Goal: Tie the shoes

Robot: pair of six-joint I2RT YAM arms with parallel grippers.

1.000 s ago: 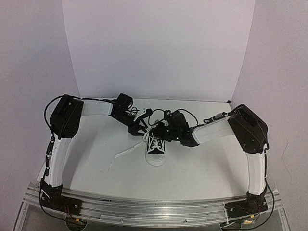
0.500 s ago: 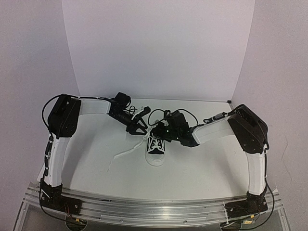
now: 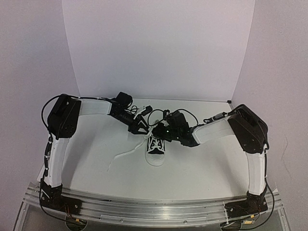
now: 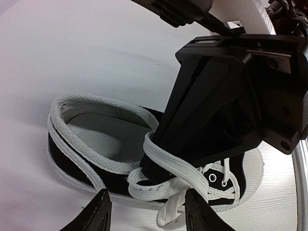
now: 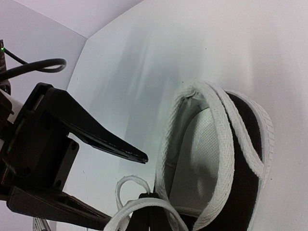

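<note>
Item: one small black sneaker point(image 3: 155, 147) with a white toe cap point(image 3: 155, 159), sitting upright on its sole near the middle of the white table point(image 3: 207, 163). The toe is pointing toward the arm bases and the heel opening is facing the white backdrop point(image 3: 159, 48). The pale lining is showing through the open collar in both wrist views. The white laces point(image 4: 166, 175) are lying untied across the tongue, and one free end is trailing over the table from the sneaker toward the left arm's side. The right gripper point(image 3: 161, 129) is reaching in from the right and sitting low over the lacing, toward the collar. Its jaws are pressing together on a stretch of the laces just above the upper eyelets, and a band of lace is wrapping over its tip, as the left wrist view shows. The left gripper point(image 3: 139, 125) is hovering just beside the sneaker's heel end. Its jaws are standing apart and clamping nothing. In its own wrist view the two dark fingers point(image 4: 102, 211) are framing the sneaker's side and the crossed laces. In the right wrist view a small loop of lace is showing in the gap between those fingers, though whether it is touching either one cannot be told. The two grippers are sitting near each other above the sneaker's rear half.
</note>
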